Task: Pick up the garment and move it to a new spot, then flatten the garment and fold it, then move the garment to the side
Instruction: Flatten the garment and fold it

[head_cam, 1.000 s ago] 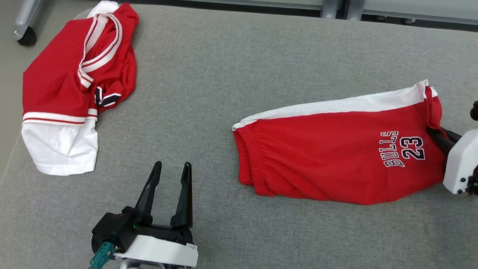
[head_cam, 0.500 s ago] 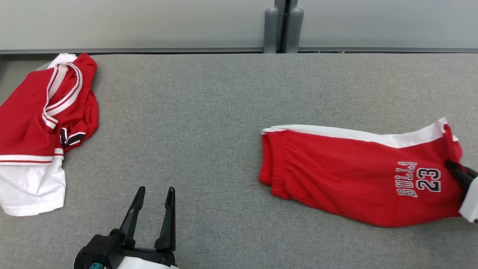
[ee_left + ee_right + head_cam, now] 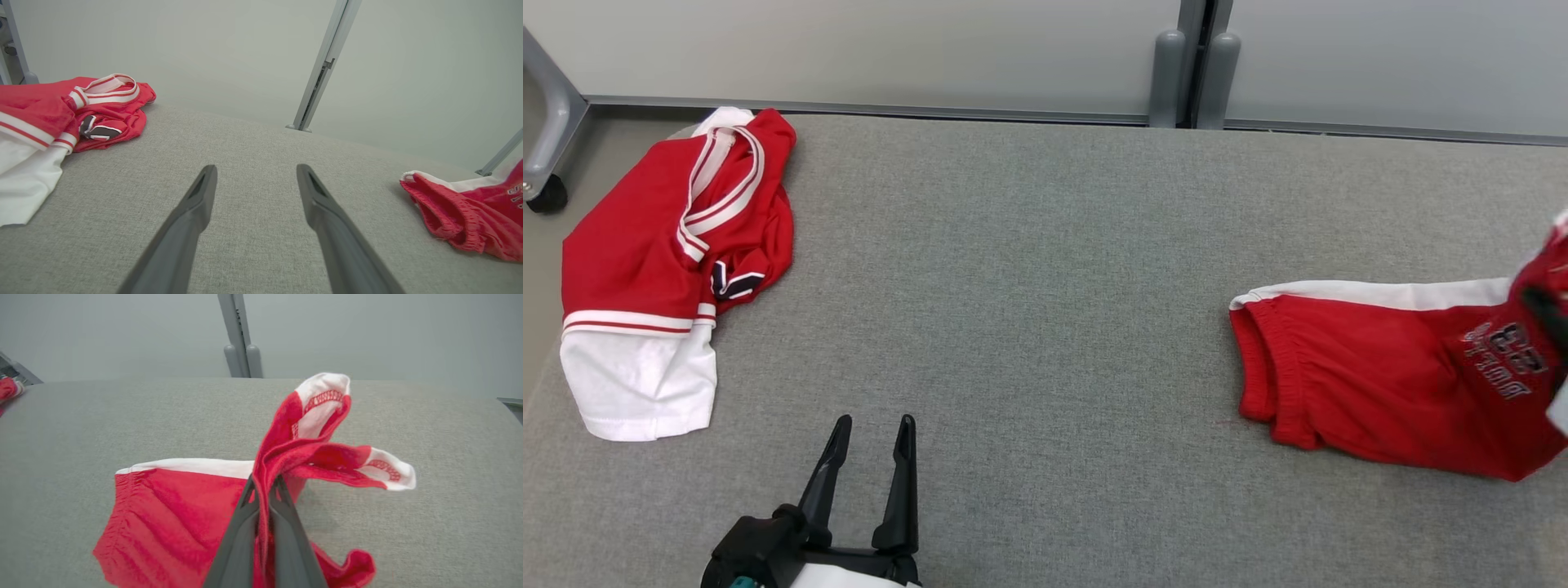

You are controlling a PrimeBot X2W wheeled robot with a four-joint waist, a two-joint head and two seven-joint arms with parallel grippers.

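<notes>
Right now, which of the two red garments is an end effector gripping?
The red shorts with a white side stripe: the right end effector is shut on them. The crumpled red-and-white jersey lies free at left.

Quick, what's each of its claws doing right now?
Left gripper: open, holding nothing.
Right gripper: shut on the red fabric shorts with a white side stripe.

The left gripper (image 3: 873, 425) hangs low, well apart from the red shorts (image 3: 1372, 392) and off to their left. Its two long dark fingers point forward and are spread wide, with nothing between them. The right gripper (image 3: 266, 484) is at the shorts' right end, the leg-hem end. Its fingers run side by side, pinched tight on a bunched fold of the red fabric, and hold that end raised.
</notes>
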